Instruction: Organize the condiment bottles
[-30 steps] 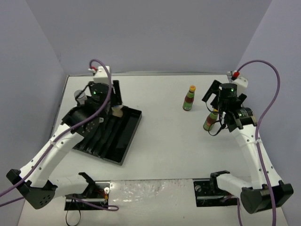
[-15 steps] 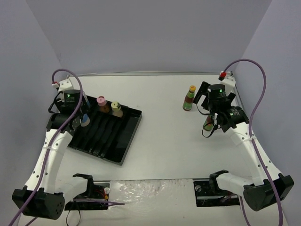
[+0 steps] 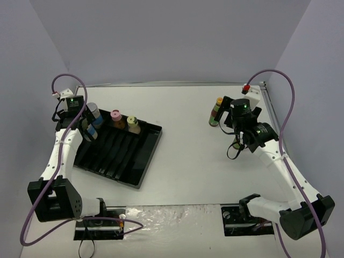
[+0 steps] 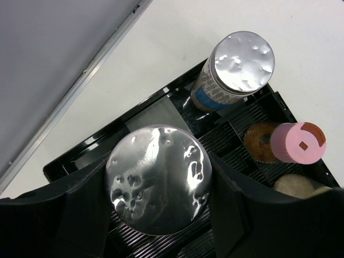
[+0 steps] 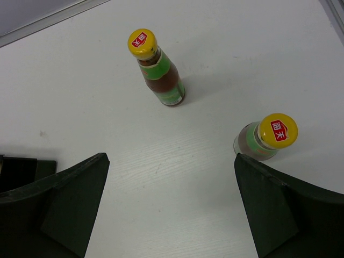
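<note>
My left gripper (image 4: 158, 215) is shut on a silver-lidded bottle (image 4: 158, 180), with a finger on each side, over the far-left end of the black ridged tray (image 3: 145, 161). In the top view this gripper (image 3: 88, 130) is at the tray's left corner. A second silver-lidded bottle (image 4: 236, 70) with a blue-white label stands upright in the tray's far corner. A pink-capped bottle (image 4: 298, 142) and a pale-yellow-capped bottle (image 3: 133, 123) stand beside it in the tray. My right gripper (image 5: 172, 215) is open and empty above the table. Two dark bottles with green labels and yellow caps, one (image 5: 158, 70) and another (image 5: 266, 137), stand ahead of it.
The table's far edge and the grey back wall lie just beyond the tray (image 4: 80, 75). In the top view two dark bottles show, beside my right gripper (image 3: 228, 115). The table's right edge is close behind the right arm.
</note>
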Controlling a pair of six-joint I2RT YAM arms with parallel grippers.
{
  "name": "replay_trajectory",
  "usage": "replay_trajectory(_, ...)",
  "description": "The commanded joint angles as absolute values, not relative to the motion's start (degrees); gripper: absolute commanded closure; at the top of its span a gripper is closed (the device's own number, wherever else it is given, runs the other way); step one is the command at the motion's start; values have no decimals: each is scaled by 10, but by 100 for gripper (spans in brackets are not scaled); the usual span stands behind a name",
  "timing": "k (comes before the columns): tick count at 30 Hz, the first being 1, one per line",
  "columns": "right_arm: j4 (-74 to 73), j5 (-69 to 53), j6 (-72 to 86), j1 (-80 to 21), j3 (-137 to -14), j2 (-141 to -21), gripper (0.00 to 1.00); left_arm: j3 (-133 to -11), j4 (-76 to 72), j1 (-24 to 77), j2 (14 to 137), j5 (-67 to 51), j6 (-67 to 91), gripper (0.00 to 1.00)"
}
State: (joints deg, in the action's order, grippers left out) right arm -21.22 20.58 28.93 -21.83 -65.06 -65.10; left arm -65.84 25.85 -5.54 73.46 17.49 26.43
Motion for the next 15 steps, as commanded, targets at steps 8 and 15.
replay_trajectory(8, -162, 222, 283, -229, -632, -648, 0, -670, 64, -69, 768, 205, 244, 100)
replay_trajectory(15, -158, 222, 280, -229, -631, -648, 0, -680, 51, -78, 799, 213, 240, 100)
